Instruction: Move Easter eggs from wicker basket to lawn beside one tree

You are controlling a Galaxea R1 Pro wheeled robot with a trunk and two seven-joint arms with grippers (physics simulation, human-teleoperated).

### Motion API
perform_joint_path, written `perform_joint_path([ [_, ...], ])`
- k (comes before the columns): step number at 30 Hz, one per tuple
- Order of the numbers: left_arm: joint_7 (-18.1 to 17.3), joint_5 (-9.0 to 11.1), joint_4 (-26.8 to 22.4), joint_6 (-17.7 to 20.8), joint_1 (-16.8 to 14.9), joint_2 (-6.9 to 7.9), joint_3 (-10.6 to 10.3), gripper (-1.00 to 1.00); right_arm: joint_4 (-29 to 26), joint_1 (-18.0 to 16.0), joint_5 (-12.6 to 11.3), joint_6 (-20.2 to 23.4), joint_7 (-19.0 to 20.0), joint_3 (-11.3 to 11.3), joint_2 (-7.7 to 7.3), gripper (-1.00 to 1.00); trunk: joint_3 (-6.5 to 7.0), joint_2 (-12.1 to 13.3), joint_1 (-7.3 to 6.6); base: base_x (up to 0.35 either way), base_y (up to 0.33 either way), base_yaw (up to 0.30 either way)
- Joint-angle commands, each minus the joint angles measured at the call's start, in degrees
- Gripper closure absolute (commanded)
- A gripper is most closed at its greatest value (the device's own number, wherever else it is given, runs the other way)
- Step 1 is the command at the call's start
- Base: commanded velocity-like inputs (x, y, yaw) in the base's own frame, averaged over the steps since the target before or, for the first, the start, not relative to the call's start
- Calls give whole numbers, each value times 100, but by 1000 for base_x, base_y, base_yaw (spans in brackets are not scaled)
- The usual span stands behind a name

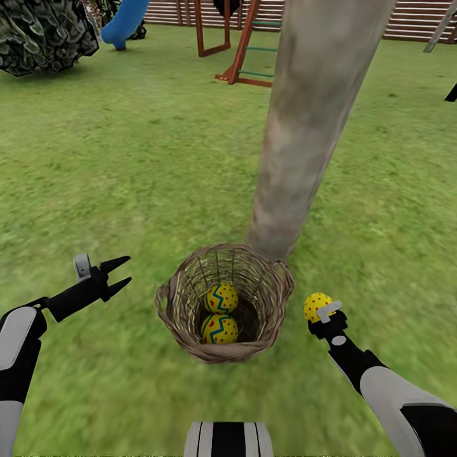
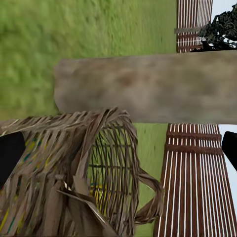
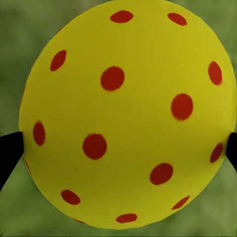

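A small round brown woven wicker basket [image 1: 225,303] stands upright on the patchy green lawn [image 1: 127,178], right at the foot of a thick, leaning, mottled grey-brown tree trunk [image 1: 317,120] that rises just behind it. Two yellow Easter eggs with red dots and blue-green zigzag bands lie inside the basket, one [image 1: 221,298] toward the trunk side and the other [image 1: 219,329] nearer the robot, touching each other. The right gripper [image 1: 322,312] is just to the right of the basket, its black fingers [image 3: 9,150] closed against the sides of a third yellow egg with red dots [image 3: 126,116], held above the grass. The left gripper [image 1: 119,274] hangs to the left of the basket, apart from it, with its two pointed fingers spread and nothing between them. Farther back stand a red-brown wooden playset [image 1: 236,44], a blue slide [image 1: 127,22] and a brown slatted fence [image 1: 419,22].
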Motion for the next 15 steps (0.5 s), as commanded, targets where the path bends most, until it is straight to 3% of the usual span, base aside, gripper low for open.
perform_joint_path([
  [1, -55, -49, 3, 24, -4, -1, 12, -100, 2, -4, 14, -10, -32, 34, -2, 100, -26, -3, 1, 0, 0, 0],
  [15, -54, -49, -6, 24, -4, 7, 15, -100, -14, -4, 14, -10, -24, 31, -7, 100, -336, -22, 37, 0, 0, 0],
])
